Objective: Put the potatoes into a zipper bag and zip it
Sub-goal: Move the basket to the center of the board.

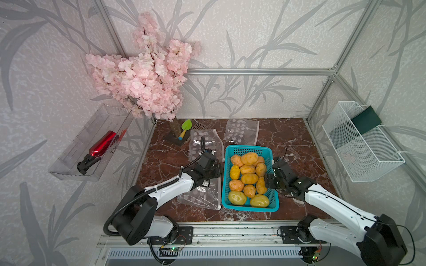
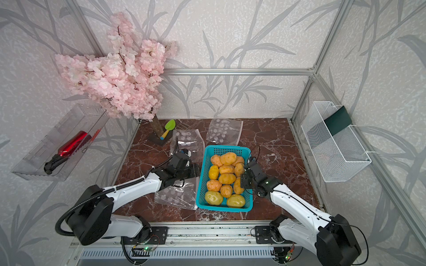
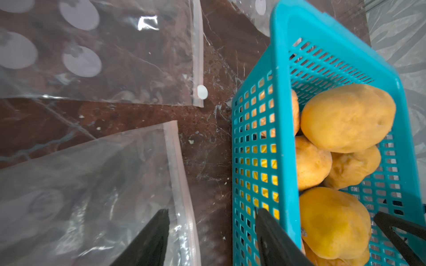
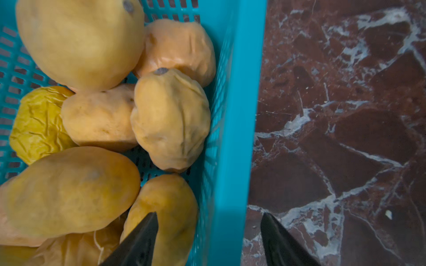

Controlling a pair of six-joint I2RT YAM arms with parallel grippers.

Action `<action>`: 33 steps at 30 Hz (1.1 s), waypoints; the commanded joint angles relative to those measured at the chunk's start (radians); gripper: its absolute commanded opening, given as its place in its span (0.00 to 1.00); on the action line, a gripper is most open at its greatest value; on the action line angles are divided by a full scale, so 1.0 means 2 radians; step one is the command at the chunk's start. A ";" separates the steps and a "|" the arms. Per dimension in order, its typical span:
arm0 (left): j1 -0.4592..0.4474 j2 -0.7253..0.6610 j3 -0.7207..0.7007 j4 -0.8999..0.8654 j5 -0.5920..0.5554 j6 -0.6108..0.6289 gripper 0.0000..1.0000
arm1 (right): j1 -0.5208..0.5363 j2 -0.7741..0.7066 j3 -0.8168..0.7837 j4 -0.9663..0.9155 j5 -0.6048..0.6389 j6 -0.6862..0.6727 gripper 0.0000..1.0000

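Several yellow to orange potatoes point(image 1: 249, 178) point(image 2: 227, 178) fill a teal plastic basket point(image 1: 251, 148) point(image 2: 227, 148) in the middle of the marble table. A clear zipper bag point(image 1: 202, 195) point(image 3: 92, 184) lies flat to the basket's left. My left gripper point(image 1: 220, 175) point(image 3: 212, 228) is open, with one finger over that bag's zipper edge and the other against the basket's left wall. My right gripper point(image 1: 267, 182) point(image 4: 208, 223) is open astride the basket's right rim point(image 4: 237, 138). One of its fingers hangs over a potato point(image 4: 166, 207) and the other stands outside above the table.
Two more clear dotted bags point(image 1: 205, 140) point(image 1: 241, 131) lie behind the basket; one has a white slider point(image 3: 202, 92). A pink blossom tree point(image 1: 143, 76) and green trowel point(image 1: 185, 127) stand at the back left. A clear bin with a red spray bottle point(image 1: 101, 147) and a white wire basket point(image 1: 359, 142) hang on the side walls.
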 commanded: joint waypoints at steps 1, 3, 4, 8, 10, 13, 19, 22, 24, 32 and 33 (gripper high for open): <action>-0.028 0.031 0.035 0.022 -0.001 -0.002 0.60 | -0.003 0.008 0.016 0.009 0.041 0.009 0.70; -0.043 0.058 0.059 0.019 -0.006 0.000 0.59 | -0.015 0.015 0.016 0.017 0.036 0.010 0.69; -0.048 0.072 0.073 0.017 -0.008 0.000 0.58 | -0.026 0.018 0.016 0.020 0.030 0.010 0.69; -0.066 0.128 0.121 0.011 -0.004 -0.004 0.52 | -0.092 0.023 0.013 0.034 -0.016 0.007 0.67; -0.076 0.152 0.141 0.012 -0.002 -0.006 0.51 | -0.131 0.024 0.013 0.039 -0.043 0.002 0.66; -0.083 0.170 0.162 0.005 -0.005 -0.009 0.49 | -0.158 0.022 0.025 0.024 -0.053 -0.005 0.67; -0.083 0.120 0.157 -0.067 -0.094 -0.008 0.52 | -0.157 -0.026 0.046 -0.015 -0.064 -0.016 0.72; -0.084 0.063 0.131 -0.115 -0.154 -0.009 0.54 | -0.152 -0.070 0.054 -0.051 -0.040 -0.020 0.75; -0.084 0.020 0.110 -0.148 -0.186 -0.009 0.56 | -0.151 -0.099 0.060 -0.078 -0.029 -0.021 0.76; -0.083 -0.078 0.052 -0.253 -0.269 0.006 0.63 | -0.102 -0.212 0.064 -0.128 -0.059 -0.005 0.77; -0.083 -0.082 0.048 -0.249 -0.260 0.012 0.63 | -0.090 -0.221 0.061 -0.128 -0.062 -0.002 0.77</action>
